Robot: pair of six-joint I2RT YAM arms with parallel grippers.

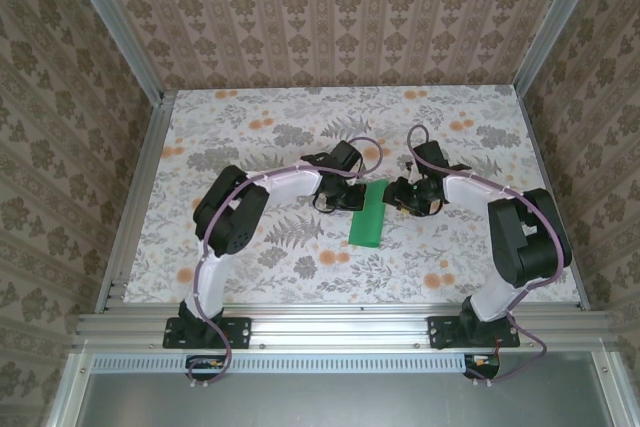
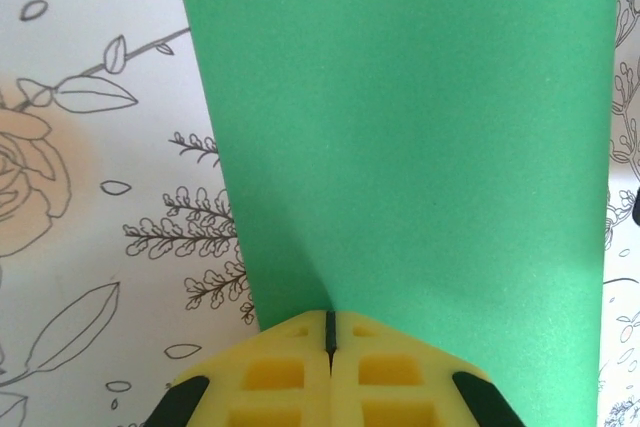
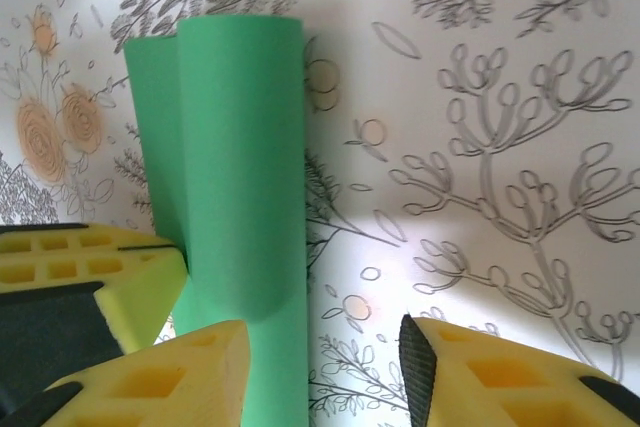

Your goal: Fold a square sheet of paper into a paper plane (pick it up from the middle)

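I have the green sheet of paper (image 1: 367, 215) doubled over loosely at mid-tabletop (image 1: 250, 257), left tool (image 2: 330, 332) clenched on its edge, right tool (image 3: 325, 342) released astride it, so I judge every sharp crease is still undone.

top: high, rear | wrists: close, downward | shared: square sheet of paper (image 1: 367, 214)

No writing, label, brand, number or sign can be read anywhere; the desk (image 1: 250, 127) cover bears printed flowers and leaves, no letters.
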